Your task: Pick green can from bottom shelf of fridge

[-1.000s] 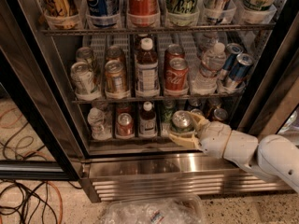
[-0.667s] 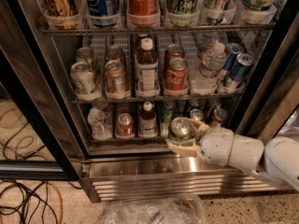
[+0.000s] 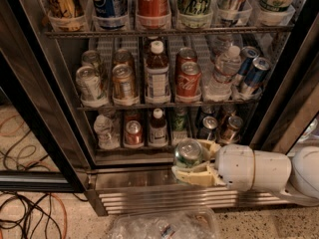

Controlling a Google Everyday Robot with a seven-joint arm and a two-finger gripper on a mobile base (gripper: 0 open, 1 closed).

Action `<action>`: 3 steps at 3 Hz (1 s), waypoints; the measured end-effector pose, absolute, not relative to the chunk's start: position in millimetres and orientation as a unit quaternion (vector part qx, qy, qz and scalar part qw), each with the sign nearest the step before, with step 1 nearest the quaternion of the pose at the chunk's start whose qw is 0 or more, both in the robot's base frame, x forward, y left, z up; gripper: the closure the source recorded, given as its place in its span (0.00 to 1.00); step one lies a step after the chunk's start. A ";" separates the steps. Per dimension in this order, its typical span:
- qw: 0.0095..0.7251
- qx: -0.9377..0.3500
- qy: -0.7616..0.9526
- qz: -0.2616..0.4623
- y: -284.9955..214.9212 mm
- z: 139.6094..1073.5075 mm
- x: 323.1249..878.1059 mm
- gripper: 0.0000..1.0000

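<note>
The fridge [image 3: 35, 83] stands open with wire racks of drinks. My gripper [image 3: 192, 161] reaches in from the right on a white arm and is shut on the green can [image 3: 188, 153], whose silver top faces the camera. The can is held in front of the bottom shelf [image 3: 134, 155], out past its steel lip and above the ribbed steel base panel [image 3: 164, 198]. Cream fingers [image 3: 194, 175] show under and behind the can. Another green can [image 3: 180, 121] stands farther back in the same lane.
On the bottom shelf stand a clear bottle [image 3: 105, 129], a red can [image 3: 133, 132], a brown bottle [image 3: 158, 126] and dark cans [image 3: 208, 127]. Dark door frames flank the opening. Cables [image 3: 25, 218] lie on the floor at left; a crumpled plastic bag [image 3: 164, 225] lies below.
My gripper has drawn back out of the bottom shelf toward the camera and a little left, carrying the green can clear of the front lip.
</note>
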State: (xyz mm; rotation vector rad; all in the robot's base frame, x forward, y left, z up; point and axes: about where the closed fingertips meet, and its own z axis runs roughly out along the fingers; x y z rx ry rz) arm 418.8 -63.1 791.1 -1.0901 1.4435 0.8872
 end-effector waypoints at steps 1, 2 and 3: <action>0.474 -0.440 0.624 0.438 -54.9 802.0 392.9 1.00; 0.416 -0.431 0.637 0.484 -49.0 807.4 376.1 1.00; 0.408 -0.430 0.639 0.491 -47.9 807.2 372.7 1.00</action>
